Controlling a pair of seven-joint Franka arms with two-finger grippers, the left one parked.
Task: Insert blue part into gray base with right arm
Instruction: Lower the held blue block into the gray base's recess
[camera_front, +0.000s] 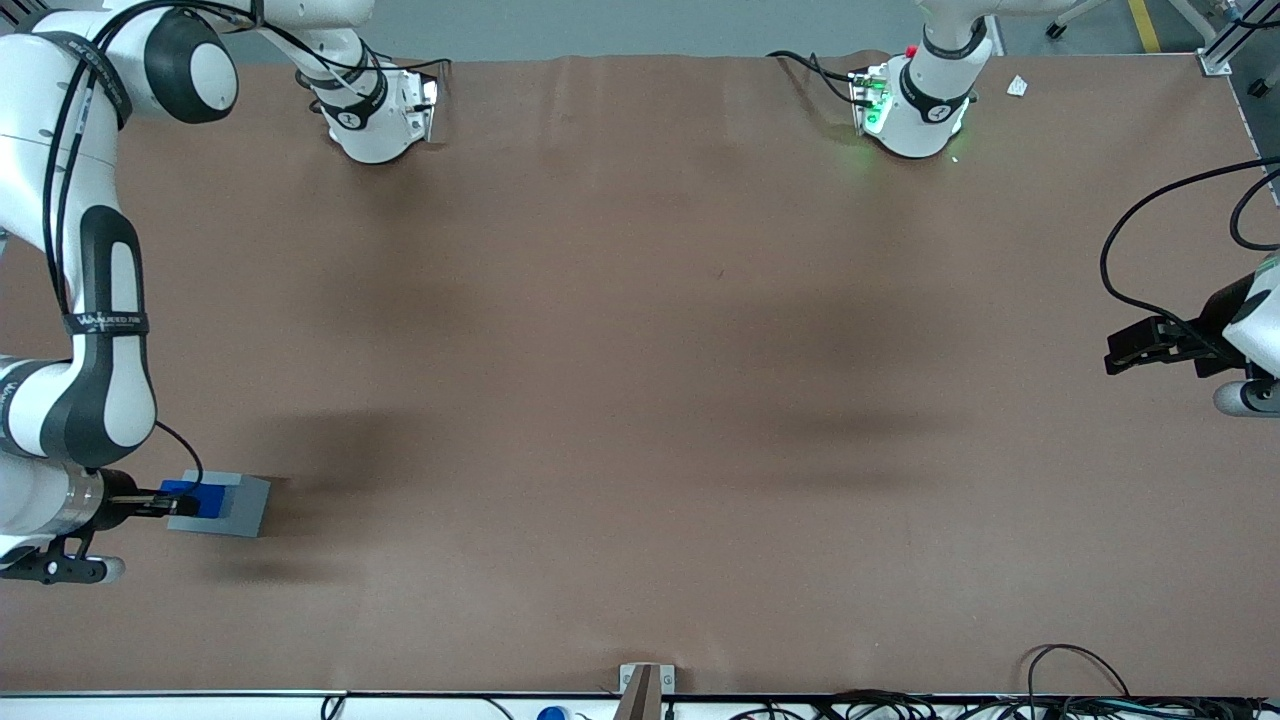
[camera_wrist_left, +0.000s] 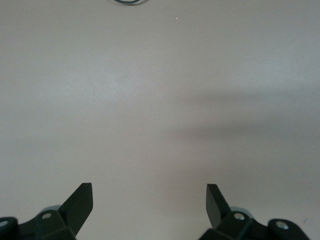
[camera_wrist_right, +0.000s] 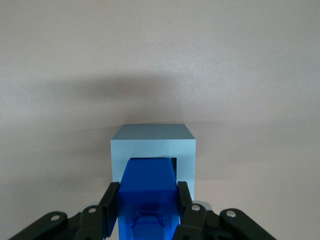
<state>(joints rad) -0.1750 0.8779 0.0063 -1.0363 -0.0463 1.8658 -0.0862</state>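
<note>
Blue part (camera_wrist_right: 147, 192) clamped between closed fingers (camera_wrist_right: 111, 207) of gripper (camera_front: 172, 502), set into gray base (camera_wrist_right: 152, 146) recess near working arm's end of bench (camera_front: 640, 350). Risks: slight tilt or offset, corner catching rim, jamming; base sliding under push.

I see the blue part (camera_wrist_right: 147, 192) clamped between my gripper's (camera_wrist_right: 148, 212) fingers, its lower end in the gray base's (camera_wrist_right: 153, 145) square recess

front: high overview | right wrist: close on hand (camera_wrist_right: 147, 210) (downward)
</note>
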